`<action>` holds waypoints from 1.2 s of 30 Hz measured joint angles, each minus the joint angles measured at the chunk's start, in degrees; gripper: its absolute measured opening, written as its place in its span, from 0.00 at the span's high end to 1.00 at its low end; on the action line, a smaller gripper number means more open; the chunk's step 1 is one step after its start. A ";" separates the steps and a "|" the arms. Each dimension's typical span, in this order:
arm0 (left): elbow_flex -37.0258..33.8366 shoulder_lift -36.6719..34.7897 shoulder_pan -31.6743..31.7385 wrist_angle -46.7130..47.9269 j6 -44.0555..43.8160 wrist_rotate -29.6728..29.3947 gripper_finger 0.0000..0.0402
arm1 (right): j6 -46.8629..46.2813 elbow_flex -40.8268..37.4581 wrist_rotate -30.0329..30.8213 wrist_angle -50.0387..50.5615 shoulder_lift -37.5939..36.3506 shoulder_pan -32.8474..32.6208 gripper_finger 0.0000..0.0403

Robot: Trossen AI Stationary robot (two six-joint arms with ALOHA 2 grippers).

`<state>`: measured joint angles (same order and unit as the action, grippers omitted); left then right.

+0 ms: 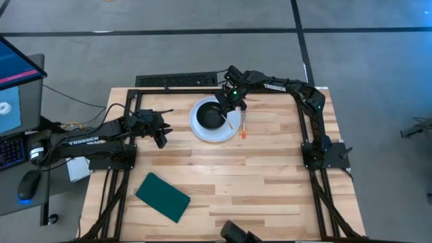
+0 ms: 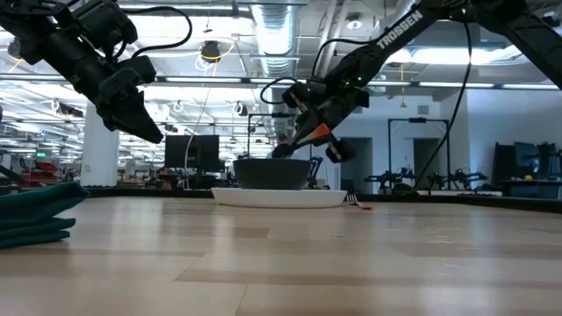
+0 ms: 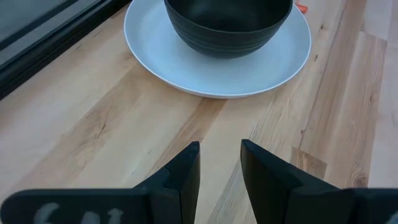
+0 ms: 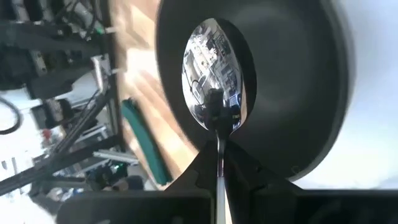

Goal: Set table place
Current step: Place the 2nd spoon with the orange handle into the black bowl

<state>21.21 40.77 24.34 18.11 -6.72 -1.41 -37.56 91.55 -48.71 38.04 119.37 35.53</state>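
Pale butcher-block planks form the surface (image 1: 256,169), edged by a thin black frame. White round plate (image 1: 200,128) lies near the far edge, flat on the wood, with a small black bowl (image 1: 210,117) standing on it. Right hand (image 1: 228,101) is over the bowl's far side, fingers clamped together on the handle of a metal spoon (image 4: 216,84); the right wrist view shows the spoon's polished bowl held above the black bowl's interior, though most of the handle is hidden between the fingers. Whether the spoon touches the bowl cannot be told. An orange-handled utensil (image 1: 244,125) lies just beside the plate's right rim; its working end is too small to identify, and in the low view only a sliver shows past the plate. Left hand (image 1: 160,137) hangs above the surface to the left of the plate, fingers apart with nothing between them, pointed toward plate and bowl. Dark green rectangular pad (image 1: 163,196) lies near the front left, well apart from the plate; the low view cuts it off at the frame edge
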 joint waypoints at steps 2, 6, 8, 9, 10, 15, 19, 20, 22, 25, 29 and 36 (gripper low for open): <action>0.00 0.00 0.00 0.00 0.02 0.00 0.74 | -0.02 0.00 1.35 0.04 0.00 -0.39 0.92; 0.00 0.00 0.00 0.00 0.02 0.00 0.74 | 0.00 0.09 2.53 -0.46 0.58 -1.49 0.90; 0.00 0.00 0.00 0.00 0.02 0.00 0.74 | 0.00 0.09 2.91 -1.18 1.62 -2.09 0.90; 0.00 0.00 0.00 0.02 0.02 0.00 0.74 | -0.03 0.00 3.25 -0.84 2.14 -2.19 0.90; 0.00 0.00 0.00 0.02 0.02 0.00 0.74 | -0.20 0.10 3.56 -1.53 2.83 -2.30 0.91; 0.00 0.00 0.00 0.06 0.03 0.00 0.74 | -0.53 0.59 3.71 -4.33 6.23 -2.82 0.91; 0.00 0.00 0.00 0.07 0.04 0.02 0.74 | -0.16 1.04 3.76 -4.26 6.62 -2.79 0.87; 0.00 0.00 0.00 0.07 0.04 0.02 0.74 | -0.13 1.05 3.76 -4.25 6.62 -2.78 0.87; 0.00 0.00 0.00 0.04 0.34 0.02 0.74 | -0.11 1.05 3.76 -4.24 6.56 -2.61 0.86; 0.00 0.00 0.00 0.02 0.48 -0.02 0.74 | -0.11 1.07 3.69 -4.35 6.10 -2.31 0.86; 0.00 0.00 0.00 0.03 0.48 -0.02 0.74 | -0.58 1.07 3.59 -4.23 6.10 -1.70 0.86; 0.00 0.00 0.00 0.02 0.48 -0.04 0.74 | -1.46 1.07 3.95 -4.63 6.10 -0.91 0.86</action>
<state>21.21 40.77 24.34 18.13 -6.24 -1.45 -39.02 92.62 -44.76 33.41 125.47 34.62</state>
